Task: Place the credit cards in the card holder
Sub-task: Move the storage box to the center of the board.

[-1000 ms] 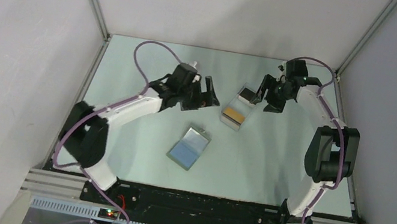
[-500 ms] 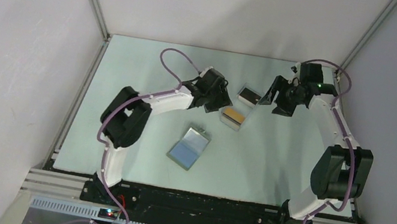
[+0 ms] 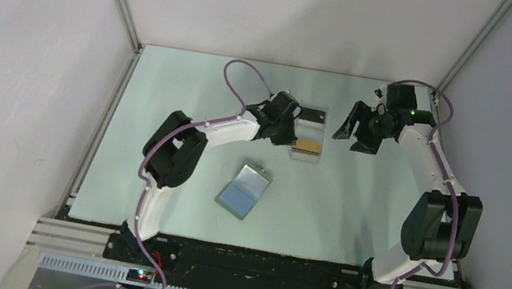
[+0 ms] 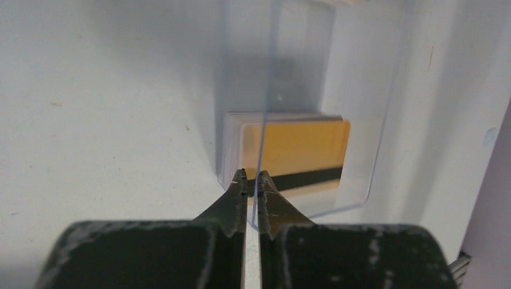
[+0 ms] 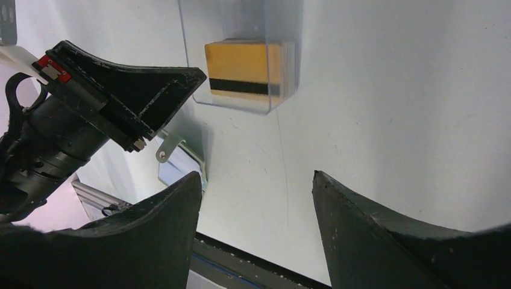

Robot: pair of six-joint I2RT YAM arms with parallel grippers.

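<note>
Now left jaws have clamped onto the clear tray point(image 4: 361, 120); right jaws apart.

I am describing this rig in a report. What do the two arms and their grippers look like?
Both arms have white curved links between bulky black joints. A purple cable loops along the left arm and the right arm. The left gripper has slim dark fingers with scuffed pale edges and a small red tag on its body. The right gripper has broad black tapering fingers.
</note>
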